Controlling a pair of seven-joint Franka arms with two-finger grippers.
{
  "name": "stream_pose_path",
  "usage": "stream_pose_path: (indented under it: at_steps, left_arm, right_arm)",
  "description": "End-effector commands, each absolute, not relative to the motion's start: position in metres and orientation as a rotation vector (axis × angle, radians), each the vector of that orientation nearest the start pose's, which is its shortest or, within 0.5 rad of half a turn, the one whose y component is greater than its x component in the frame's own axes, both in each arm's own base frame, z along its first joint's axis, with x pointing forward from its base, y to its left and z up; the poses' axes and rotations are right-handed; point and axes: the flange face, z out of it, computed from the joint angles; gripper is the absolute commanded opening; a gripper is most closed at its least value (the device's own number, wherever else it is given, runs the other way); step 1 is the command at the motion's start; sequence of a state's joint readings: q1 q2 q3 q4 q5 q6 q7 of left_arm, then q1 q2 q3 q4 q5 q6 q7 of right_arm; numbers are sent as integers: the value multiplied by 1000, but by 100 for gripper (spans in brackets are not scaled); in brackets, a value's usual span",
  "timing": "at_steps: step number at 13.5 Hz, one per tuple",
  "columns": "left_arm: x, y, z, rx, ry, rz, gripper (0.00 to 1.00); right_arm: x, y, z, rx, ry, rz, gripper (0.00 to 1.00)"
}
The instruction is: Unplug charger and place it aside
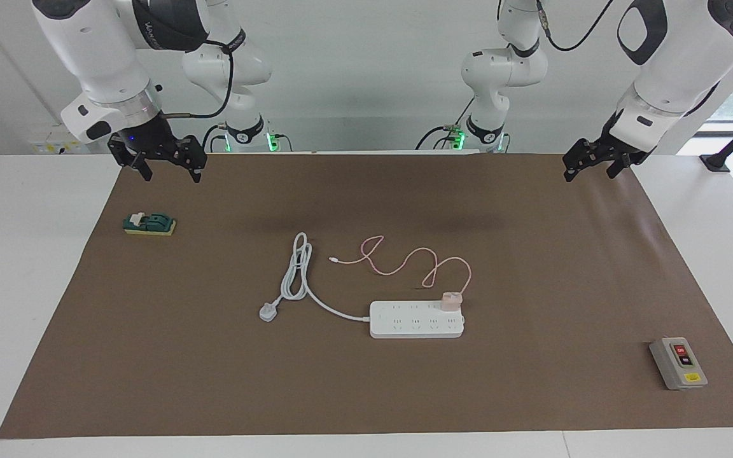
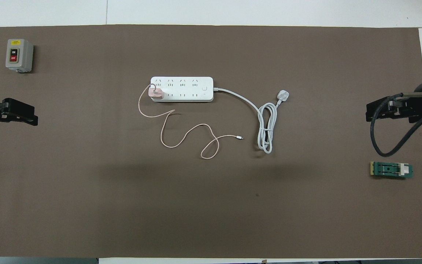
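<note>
We see the charger [image 1: 452,300] [image 2: 156,94], a small pale-pink cube w/ a thin pink cable looping toward the robots' edge, plugged into the white power strip [image 1: 416,319] [image 2: 181,89] near mid-counter [image 1: 150,356] [image 2: 86,205], at the strip's end toward the left arm. Left gripper [image 1: 589,166] [image 2: 17,114] hangs over the counter edge at the left arm's end, right gripper [image 1: 169,166] [image 2: 383,112] over the edge at the right arm's end; both w/ fingers released, holding nothing. A grey switch box [image 1: 678,363] [image 2: 19,55] sits by the corner far from the robots at the left arm's end.
</note>
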State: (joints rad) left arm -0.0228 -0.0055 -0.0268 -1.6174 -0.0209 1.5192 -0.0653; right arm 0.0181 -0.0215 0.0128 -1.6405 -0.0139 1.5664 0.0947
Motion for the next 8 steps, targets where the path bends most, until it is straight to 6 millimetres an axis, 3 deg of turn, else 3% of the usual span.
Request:
stream_pose_path:
  at_steps: [1, 8]
  left_arm:
    - [541, -33, 606, -3165, -22, 115, 100]
    - [539, -35, 605, -3165, -17, 117, 100]
  right_arm:
    - [537, 13, 606, -3142, 133, 99, 100]
    - [537, 13, 606, -3142, 133, 99, 100]
